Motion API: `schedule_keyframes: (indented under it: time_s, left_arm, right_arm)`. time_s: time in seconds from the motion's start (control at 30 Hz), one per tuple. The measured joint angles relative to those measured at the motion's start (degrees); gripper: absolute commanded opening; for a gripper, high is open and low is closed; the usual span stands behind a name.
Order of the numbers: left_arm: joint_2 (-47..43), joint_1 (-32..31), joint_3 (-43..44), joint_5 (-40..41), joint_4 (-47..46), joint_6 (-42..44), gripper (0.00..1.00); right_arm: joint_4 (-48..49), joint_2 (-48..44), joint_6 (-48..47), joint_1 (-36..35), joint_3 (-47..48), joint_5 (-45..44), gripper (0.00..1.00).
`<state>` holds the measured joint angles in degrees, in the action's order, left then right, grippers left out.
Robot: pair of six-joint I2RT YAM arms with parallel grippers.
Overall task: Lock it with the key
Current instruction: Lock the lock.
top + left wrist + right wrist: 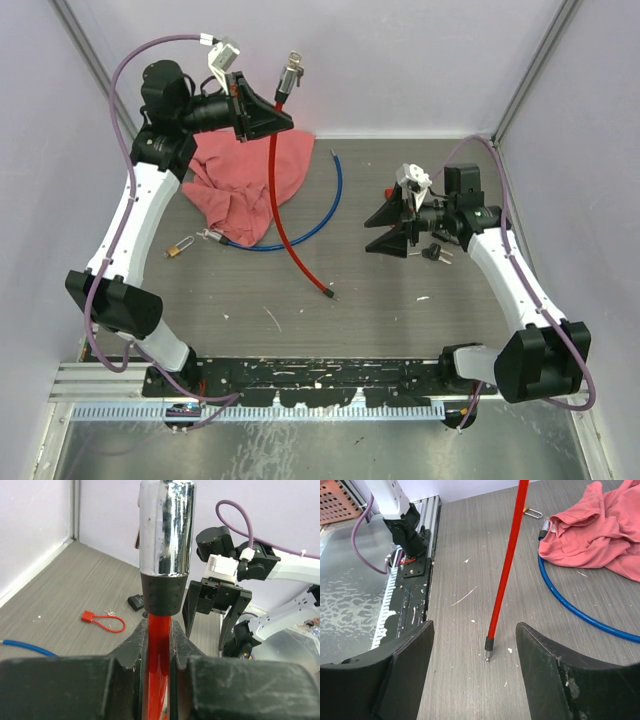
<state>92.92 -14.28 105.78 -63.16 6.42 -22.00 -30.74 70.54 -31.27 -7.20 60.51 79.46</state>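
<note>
Left tool [159,636] clamps the red cable lock [282,205] just under its chrome head [165,530]; right tool [474,630] gapes near keys [436,252].

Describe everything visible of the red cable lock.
The red cable lock is a glossy, red-coated cable topped by a chrome cylinder with a black dimpled collar. The left pincer clamps the cable just below that collar and holds the head up in the air. The cable slopes down to its black-capped metal tip, which hangs above the table and is not plugged into the head.
</note>
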Motion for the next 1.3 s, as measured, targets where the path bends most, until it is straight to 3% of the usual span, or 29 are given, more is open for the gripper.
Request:
schedule_keyframes:
  time_s: [0.17, 0.47, 0.67, 0.8, 0.97, 1.07, 1.17, 1.3]
  left_arm:
    - [0.7, -0.4, 3.2, 4.0, 8.2, 1.0, 0.0]
    - [1.0, -1.8, 7.3, 9.0, 15.3, 2.0, 0.0]
    - [1.0, -2.1, 8.4, 12.7, 16.3, 1.9, 0.0]
    - [1.0, -2.6, 8.3, 16.7, 16.5, 1.6, 0.0]
    - [1.1, -4.2, 8.4, 21.4, 16.5, 1.5, 0.0]
    - [1.9, -5.4, 9.3, 23.9, 16.5, 1.5, 0.0]
    - [2.7, -6.3, 10.1, 26.5, 16.5, 1.6, 0.0]
    - [2.8, -7.5, 10.4, 29.7, 16.6, 1.7, 0.0]
  right_arm:
    - [2.8, 1.4, 4.3, -1.4, 0.6, -2.8, 0.71]
    - [23.5, 0.7, 25.9, -11.1, -9.6, -14.4, 0.7]
    - [37.4, 0.7, 49.0, -12.3, -14.6, -25.4, 0.67]
    - [40.8, 1.8, 64.5, -13.4, -16.6, -33.1, 0.67]
    - [45.9, 7.3, 83.3, -14.7, -17.0, -36.5, 0.67]
    - [47.9, 10.3, 95.0, -14.9, -18.9, -37.7, 0.7]
    - [47.9, 11.5, 100.9, -14.9, -20.1, -38.7, 0.74]
    - [47.8, 11.5, 108.2, -14.9, -20.1, -39.8, 0.88]
